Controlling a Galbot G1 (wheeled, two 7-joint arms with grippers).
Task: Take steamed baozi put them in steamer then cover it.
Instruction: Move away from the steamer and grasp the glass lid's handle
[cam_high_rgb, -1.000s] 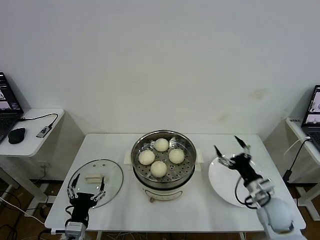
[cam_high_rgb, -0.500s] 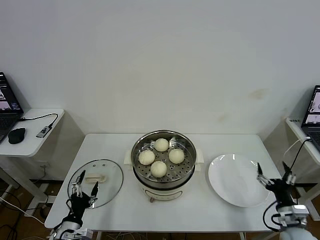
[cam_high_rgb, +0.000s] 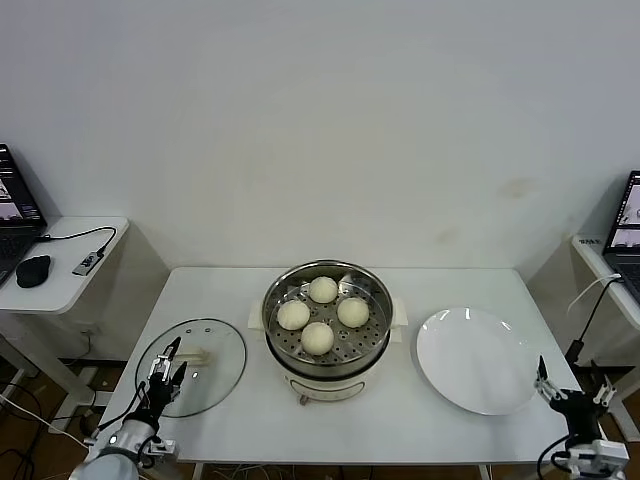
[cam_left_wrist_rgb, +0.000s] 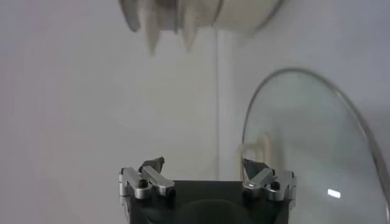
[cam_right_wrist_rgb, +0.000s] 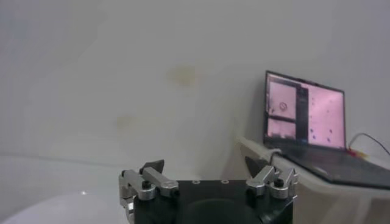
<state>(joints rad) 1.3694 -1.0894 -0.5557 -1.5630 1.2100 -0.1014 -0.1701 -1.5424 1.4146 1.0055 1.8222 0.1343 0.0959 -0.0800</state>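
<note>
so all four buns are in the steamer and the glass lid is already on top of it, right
Not quite. The four buns are in the steamer, but the glass lid is not on it: the head view shows it lying flat on the table to the steamer's left, with the left gripper over it.

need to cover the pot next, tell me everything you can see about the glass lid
The glass lid is a round clear disc with a metal rim and a cream handle at its middle. It lies flat on the white table, on the robot's left of the steamer and apart from it, so the steamer is uncovered. The left gripper, fingers open, is over the lid's near-left part; it does not touch the lid.
</note>
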